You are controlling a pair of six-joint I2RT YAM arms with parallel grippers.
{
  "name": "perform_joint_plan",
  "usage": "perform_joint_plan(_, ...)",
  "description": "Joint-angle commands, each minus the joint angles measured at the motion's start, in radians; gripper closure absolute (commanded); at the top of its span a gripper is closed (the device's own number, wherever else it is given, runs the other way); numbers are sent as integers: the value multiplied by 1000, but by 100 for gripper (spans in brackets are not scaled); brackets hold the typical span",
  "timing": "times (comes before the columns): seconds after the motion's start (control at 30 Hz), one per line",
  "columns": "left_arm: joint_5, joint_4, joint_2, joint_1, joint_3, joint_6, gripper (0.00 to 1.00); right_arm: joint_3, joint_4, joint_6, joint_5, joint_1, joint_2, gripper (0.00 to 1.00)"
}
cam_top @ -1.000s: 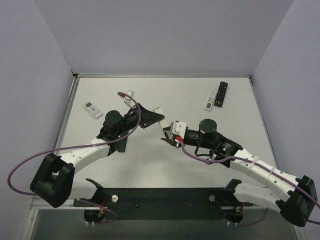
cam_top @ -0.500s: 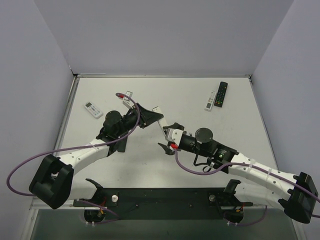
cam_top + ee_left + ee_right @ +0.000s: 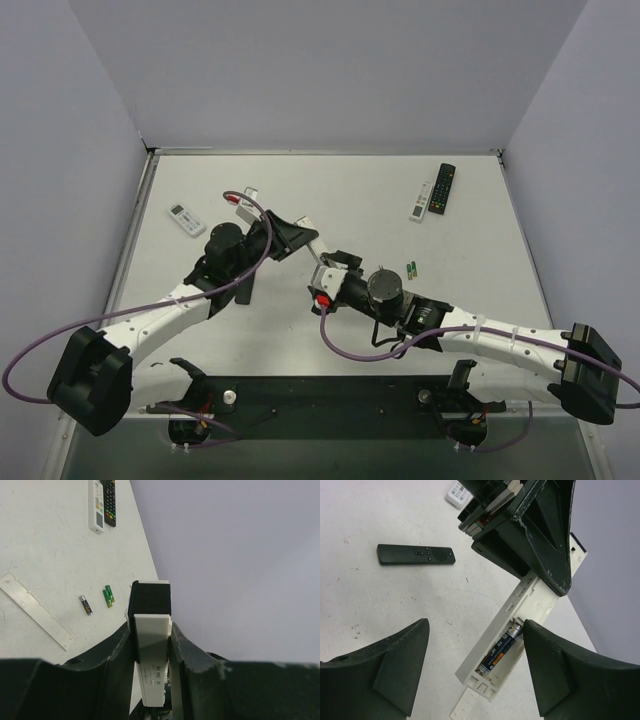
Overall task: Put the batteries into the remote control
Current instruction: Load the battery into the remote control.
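Battery no.1 (image 3: 502, 647) sits in the white remote (image 3: 520, 600) clamped by the left gripper (image 3: 150, 630); right gripper (image 3: 476, 625) jaws wide & empty, so we shd fetch a green cell (image 3: 411, 268), matching polarity.

The printed label on the battery (image 3: 501, 650) in the white remote (image 3: 518, 602) is clearly visible.

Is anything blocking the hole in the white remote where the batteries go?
Nothing visible does. What looks like its cover lies on the table; the white remote shows its compartment open, one battery inside, and only the open right gripper hangs above.
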Motion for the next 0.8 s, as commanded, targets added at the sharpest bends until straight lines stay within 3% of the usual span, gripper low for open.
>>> perform_joint_plan(0.0, -60, 97, -101, -4, 22, -30, 100, -7, -151, 55, 70, 9, 32, 29)
perform_joint_plan(0.23, -153, 2, -130, 1, -18, 27, 100, 49, -211, 81, 28, 20, -5, 24)
perform_joint_plan(0.53, -100, 101, -115, 26, -42, 56, 100, 142, -361, 159, -18, -20, -77, 17)
perform_joint_plan(0.77, 11, 230, -89, 36, -39, 87, 100, 254, -471, 421, -204, -211, -117, 4)
